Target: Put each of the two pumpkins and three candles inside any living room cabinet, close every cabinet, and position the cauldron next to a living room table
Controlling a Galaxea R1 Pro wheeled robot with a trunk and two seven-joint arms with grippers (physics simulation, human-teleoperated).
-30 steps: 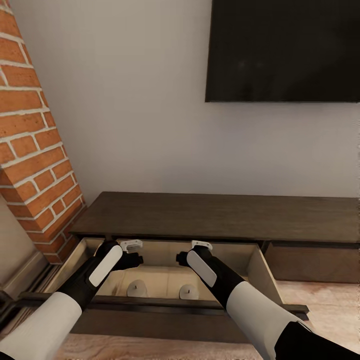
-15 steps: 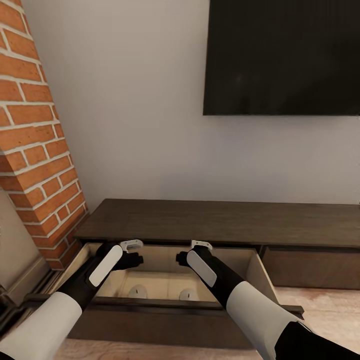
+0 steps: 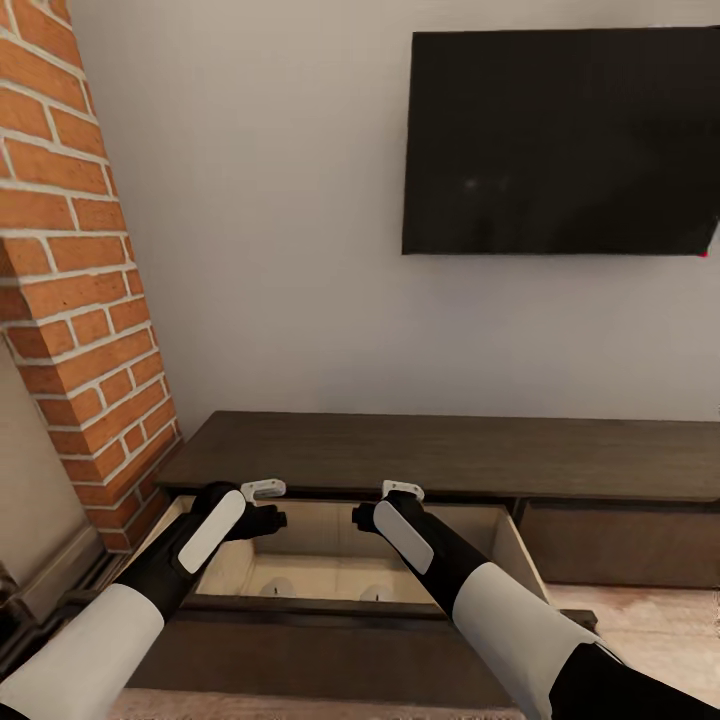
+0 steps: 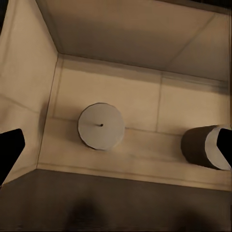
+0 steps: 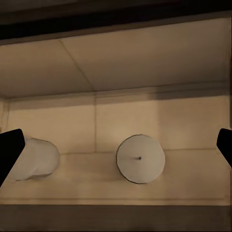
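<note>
With drawer [image 3: 340,570] open, two candles [image 4: 101,125] upright directly below both grippers. L gripper [image 4: 116,145] and R gripper [image 5: 118,147] spread apart, empty.

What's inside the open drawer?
Two candles stand on the tan floor of the open drawer in the cabinet. The drawer's front edge and the robot's arms cover part of the inside, so more could be hidden.

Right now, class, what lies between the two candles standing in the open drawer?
Nothing. In the right wrist view, only bare tan drawer floor separates one candle from the other candle.
</note>
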